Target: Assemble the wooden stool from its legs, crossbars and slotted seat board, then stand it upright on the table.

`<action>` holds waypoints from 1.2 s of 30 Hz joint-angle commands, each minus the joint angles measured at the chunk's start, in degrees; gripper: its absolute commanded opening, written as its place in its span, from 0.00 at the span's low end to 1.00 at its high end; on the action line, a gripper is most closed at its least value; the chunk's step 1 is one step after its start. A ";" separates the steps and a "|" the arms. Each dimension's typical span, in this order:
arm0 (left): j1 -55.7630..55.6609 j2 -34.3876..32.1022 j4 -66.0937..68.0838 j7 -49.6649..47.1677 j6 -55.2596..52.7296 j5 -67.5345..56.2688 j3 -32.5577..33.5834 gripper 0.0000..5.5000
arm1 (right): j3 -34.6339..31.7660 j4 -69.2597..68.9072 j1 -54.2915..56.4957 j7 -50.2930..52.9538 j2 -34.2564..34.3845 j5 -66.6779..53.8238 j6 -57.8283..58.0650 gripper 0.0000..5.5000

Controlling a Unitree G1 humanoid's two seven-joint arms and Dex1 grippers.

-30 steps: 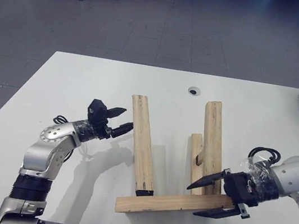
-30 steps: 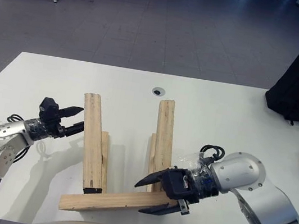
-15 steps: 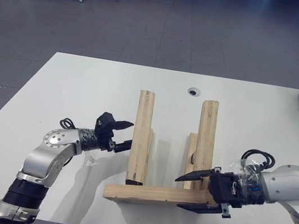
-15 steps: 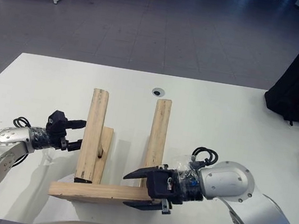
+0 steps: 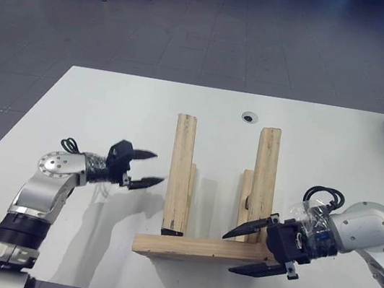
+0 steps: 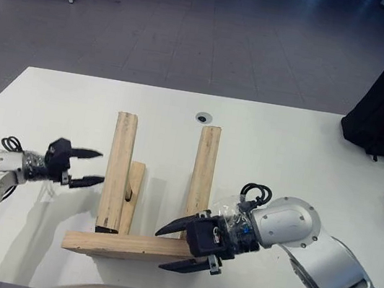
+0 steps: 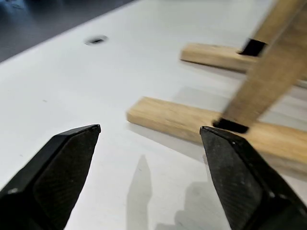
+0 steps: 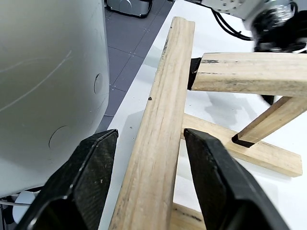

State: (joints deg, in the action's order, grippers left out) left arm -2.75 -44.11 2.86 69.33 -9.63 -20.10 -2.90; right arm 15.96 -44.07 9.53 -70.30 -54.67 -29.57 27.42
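Right wrist close-up: seat board (image 8: 153, 143) runs between right gripper's (image 5: 229, 253) spread fingers (image 8: 86, 187).
Left gripper (image 5: 158, 169): fingers apart, just left of the left leg, about midway along it.

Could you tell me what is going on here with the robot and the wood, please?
A two-armed robot is assembling a wooden stool on a white table. The partly built stool lies near the robot: a long board with a left leg and a right leg running away from it. The right gripper has its open fingers on either side of the board's right end. The left gripper hovers open beside the left leg, holding nothing. The stool is not upright yet.
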 commanded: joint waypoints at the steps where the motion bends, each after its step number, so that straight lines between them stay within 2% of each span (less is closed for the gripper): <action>1: -1.39 -1.93 -3.36 4.25 -3.06 -2.22 -0.64 0.70 | 1.12 3.30 -1.76 -0.81 -1.93 2.26 0.45 0.46; 8: -5.21 6.50 0.35 1.87 3.93 -0.92 -2.55 0.70 | 2.60 5.72 -1.03 -1.84 -1.44 3.30 -1.10 0.46; 13: -5.16 7.49 -0.16 5.16 3.60 -0.95 -5.62 0.70 | 5.63 6.90 0.50 -1.80 0.19 5.12 -1.86 0.46; 18: -6.70 10.60 0.19 2.68 5.08 -0.74 -5.66 0.70 | 7.52 7.23 0.70 -1.38 0.53 6.24 -2.37 0.46; 27: 12.02 5.18 -15.20 1.50 2.37 -1.08 -7.00 0.70 | 8.86 9.53 1.17 4.03 1.74 8.19 2.19 0.46; 36: 13.63 6.10 -15.51 -8.77 3.54 0.23 -2.89 0.70 | 7.59 11.47 0.09 11.57 6.75 8.07 8.04 0.46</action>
State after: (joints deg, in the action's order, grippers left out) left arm 8.53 -38.14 -12.11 61.32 -5.93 -21.59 -5.29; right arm 20.68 -39.33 14.95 -68.32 -49.55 -26.99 27.82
